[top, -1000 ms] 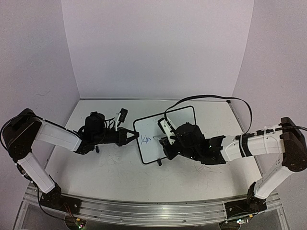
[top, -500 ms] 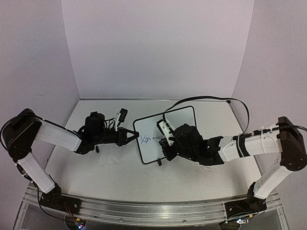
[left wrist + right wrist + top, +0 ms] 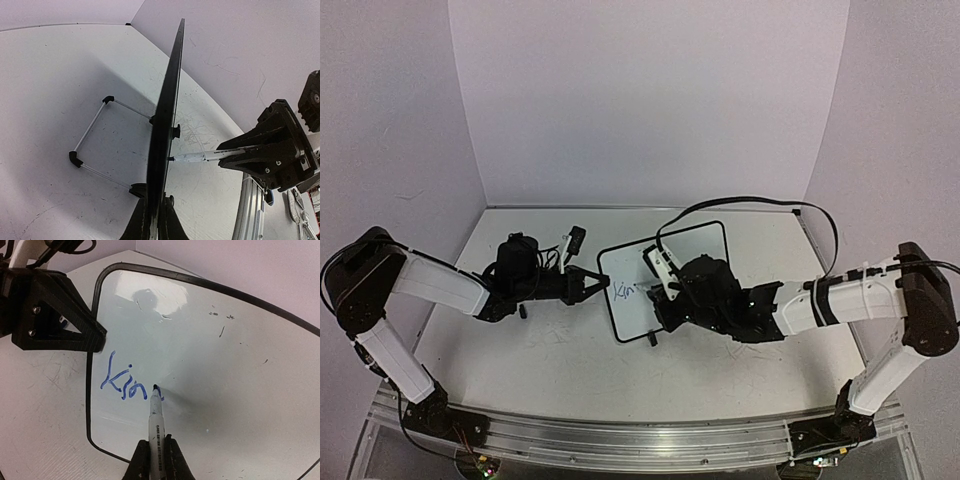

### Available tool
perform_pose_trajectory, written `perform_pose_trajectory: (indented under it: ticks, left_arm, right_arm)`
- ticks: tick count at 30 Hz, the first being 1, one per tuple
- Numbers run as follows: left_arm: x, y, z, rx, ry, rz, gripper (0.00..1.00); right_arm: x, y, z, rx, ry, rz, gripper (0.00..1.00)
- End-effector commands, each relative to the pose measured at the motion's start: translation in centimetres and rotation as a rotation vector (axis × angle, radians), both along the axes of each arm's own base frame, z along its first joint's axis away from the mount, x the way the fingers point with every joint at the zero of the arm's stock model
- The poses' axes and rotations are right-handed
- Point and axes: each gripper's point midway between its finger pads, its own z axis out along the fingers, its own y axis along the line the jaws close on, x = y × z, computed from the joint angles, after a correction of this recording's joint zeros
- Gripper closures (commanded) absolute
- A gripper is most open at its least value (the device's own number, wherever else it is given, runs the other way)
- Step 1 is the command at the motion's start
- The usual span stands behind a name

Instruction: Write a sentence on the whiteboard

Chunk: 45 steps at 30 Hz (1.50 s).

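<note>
The whiteboard [image 3: 695,262] stands tilted at mid-table; in the right wrist view its white face [image 3: 210,365] fills the frame, and the left wrist view shows it edge-on [image 3: 167,120]. My left gripper [image 3: 596,282] is shut on the board's left edge [image 3: 156,220]. My right gripper [image 3: 658,296] is shut on a white marker [image 3: 156,425], whose tip touches the board. The sentence [image 3: 127,384] reads "Kin" in blue, with a fresh stroke beside the tip. The marker also shows in the left wrist view [image 3: 200,156].
The board's wire stand with black feet [image 3: 90,132] rests on the scuffed white tabletop [image 3: 560,350]. A small dark object [image 3: 572,240] lies in front of my left arm. A black cable [image 3: 760,203] arcs over the board's far side. Walls close the back and sides.
My right gripper has crept slightly left and up with the marker. The blue writing has gained a short stroke after "Kin". The left arm and the board have not moved.
</note>
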Motion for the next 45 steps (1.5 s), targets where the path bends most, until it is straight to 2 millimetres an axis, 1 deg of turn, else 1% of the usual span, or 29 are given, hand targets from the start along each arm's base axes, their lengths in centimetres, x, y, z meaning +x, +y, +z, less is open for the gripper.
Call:
perform_pose_trajectory:
  ticks: [1, 11, 20, 23, 30, 33, 45]
  left_arm:
    - [-0.2, 0.4, 0.5, -0.002, -0.007, 0.002, 1.0]
    - [-0.2, 0.4, 0.4, 0.0, -0.007, 0.002, 1.0]
    - [-0.3, 0.5, 0.4, 0.001, -0.005, 0.003, 1.0]
    - [-0.3, 0.4, 0.4, -0.001, -0.006, 0.002, 1.0]
    - [-0.3, 0.4, 0.5, -0.003, -0.005, 0.001, 1.0]
    - [-0.4, 0.4, 0.6, -0.004, -0.005, 0.0, 1.0]
    - [-0.4, 0.3, 0.5, -0.004, -0.002, -0.004, 1.0]
  right_arm:
    - [0.2, 0.8, 0.5, 0.027, -0.001, 0.006, 1.0]
    - [-0.5, -0.1, -1.3, -0.002, 0.039, 0.008, 1.0]
    - [-0.6, -1.0, -1.9, -0.024, 0.042, -0.015, 1.0]
    - [-0.2, -0.9, -1.4, -0.019, 0.028, -0.031, 1.0]
    - [1.2, -0.5, 1.1, 0.021, -0.026, -0.081, 1.0]
    - [1.5, -0.3, 1.8, 0.034, -0.039, -0.09, 1.0]
    - [2.1, 0.2, 3.2, 0.05, -0.071, -0.095, 1.0]
